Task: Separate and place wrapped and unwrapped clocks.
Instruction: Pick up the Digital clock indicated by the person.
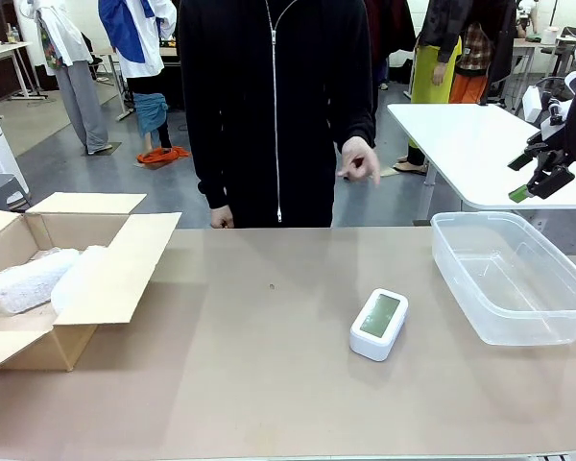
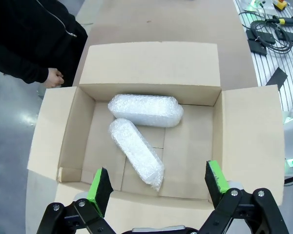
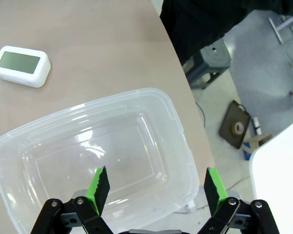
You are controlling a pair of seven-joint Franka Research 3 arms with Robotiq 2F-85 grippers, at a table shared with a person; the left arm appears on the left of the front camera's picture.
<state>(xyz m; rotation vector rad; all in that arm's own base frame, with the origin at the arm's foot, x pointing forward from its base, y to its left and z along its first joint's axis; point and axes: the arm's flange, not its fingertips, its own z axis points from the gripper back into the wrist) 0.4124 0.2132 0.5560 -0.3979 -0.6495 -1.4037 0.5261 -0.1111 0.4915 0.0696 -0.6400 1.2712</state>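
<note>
Two wrapped bundles of whitish bubble wrap lie inside an open cardboard box (image 2: 151, 63): one (image 2: 145, 110) across the far end, the other (image 2: 136, 152) slanting toward me. My left gripper (image 2: 157, 180) hovers above the box, open, with nothing between its green pads. Both bundles show in the box (image 1: 115, 269) at the table's left. The unwrapped clock (image 1: 379, 324), white with a grey-green screen, lies face up right of centre, also (image 3: 21, 66). My right gripper (image 3: 156, 184) hangs open over the clear bin (image 3: 171, 105), high at the right (image 1: 540, 178).
The clear plastic bin (image 1: 461, 219) stands empty at the table's right. A person in black stands at the far edge, one hand (image 1: 360, 161) raised above the table, the other (image 2: 53, 77) near the box. A white table (image 1: 461, 134) stands behind at right.
</note>
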